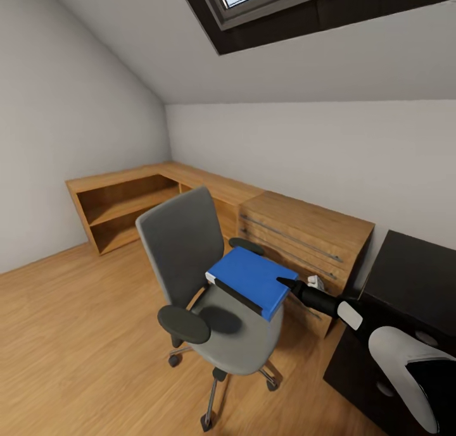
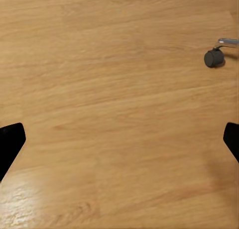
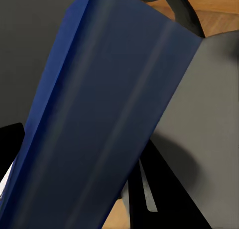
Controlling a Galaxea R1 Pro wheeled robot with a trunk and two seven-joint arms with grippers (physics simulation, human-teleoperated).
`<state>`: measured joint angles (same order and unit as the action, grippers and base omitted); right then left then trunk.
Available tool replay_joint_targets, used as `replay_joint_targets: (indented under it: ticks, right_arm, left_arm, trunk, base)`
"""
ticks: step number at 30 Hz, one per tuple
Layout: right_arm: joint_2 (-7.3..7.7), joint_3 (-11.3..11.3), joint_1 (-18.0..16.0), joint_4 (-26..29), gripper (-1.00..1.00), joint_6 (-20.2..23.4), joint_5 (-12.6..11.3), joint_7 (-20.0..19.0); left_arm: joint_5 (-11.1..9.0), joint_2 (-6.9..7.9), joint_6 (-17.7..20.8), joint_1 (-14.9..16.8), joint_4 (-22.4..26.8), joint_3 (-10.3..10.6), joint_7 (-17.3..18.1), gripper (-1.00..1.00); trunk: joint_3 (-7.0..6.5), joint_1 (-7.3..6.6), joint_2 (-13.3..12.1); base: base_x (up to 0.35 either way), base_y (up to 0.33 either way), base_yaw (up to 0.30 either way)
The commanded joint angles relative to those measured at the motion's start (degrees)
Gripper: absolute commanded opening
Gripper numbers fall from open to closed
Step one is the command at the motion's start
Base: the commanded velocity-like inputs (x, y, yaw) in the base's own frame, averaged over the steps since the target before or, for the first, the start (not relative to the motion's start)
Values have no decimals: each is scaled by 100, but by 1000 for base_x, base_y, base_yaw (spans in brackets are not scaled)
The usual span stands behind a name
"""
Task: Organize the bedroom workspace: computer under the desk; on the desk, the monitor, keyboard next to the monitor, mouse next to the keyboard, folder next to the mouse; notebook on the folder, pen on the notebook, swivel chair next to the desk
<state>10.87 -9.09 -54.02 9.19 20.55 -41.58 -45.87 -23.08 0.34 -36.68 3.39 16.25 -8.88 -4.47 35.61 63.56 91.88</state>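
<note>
The blue folder (image 1: pixel 253 279) hangs tilted a little above the grey seat of the swivel chair (image 1: pixel 183 246) and casts a shadow on the cushion. My right gripper (image 1: pixel 290 286) is shut on the folder's right edge, with the arm reaching in from the lower right. In the right wrist view the folder (image 3: pixel 104 114) lies close between dark fingers (image 3: pixel 9 147). My left gripper (image 2: pixel 119 139) is open and points down at bare wooden floor, its fingertips (image 2: pixel 10 142) far apart. Monitor, keyboard, mouse, notebook, pen and computer are out of view.
A dark desk (image 1: pixel 415 274) stands at the right edge. A wooden drawer chest (image 1: pixel 310 236) sits behind the chair, and low wooden shelves (image 1: pixel 120 208) run along the wall to the left. One chair caster (image 2: pixel 214 57) rests on the floor near my left gripper.
</note>
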Motion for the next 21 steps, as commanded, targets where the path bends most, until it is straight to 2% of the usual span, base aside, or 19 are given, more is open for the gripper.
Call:
replay_joint_targets:
  ticks: [1,8,17,21]
  right_arm:
    - [4,-43,-3,7,-100,91,-75,0]
    - [18,-32,-3,12,-100,268,-84,0]
    - [19,-31,-3,12,-100,291,-79,0]
    - [19,-31,-3,12,-100,292,-78,0]
  left_arm:
    - [-4,1,-28,3,-8,18,-29,100]
    - [-4,10,-40,4,-16,18,-28,100]
    - [-11,18,-37,4,-25,22,-28,100]
    - [-7,18,-33,2,-26,26,-28,100]
  trunk:
    - [-13,-23,-39]
    - [-139,-177,-320]
    - [-139,-177,-320]
    - [-139,-177,-320]
  base:
    - [0,0,0]
    - [0,0,0]
    - [-2,0,0]
    - [-206,0,0]
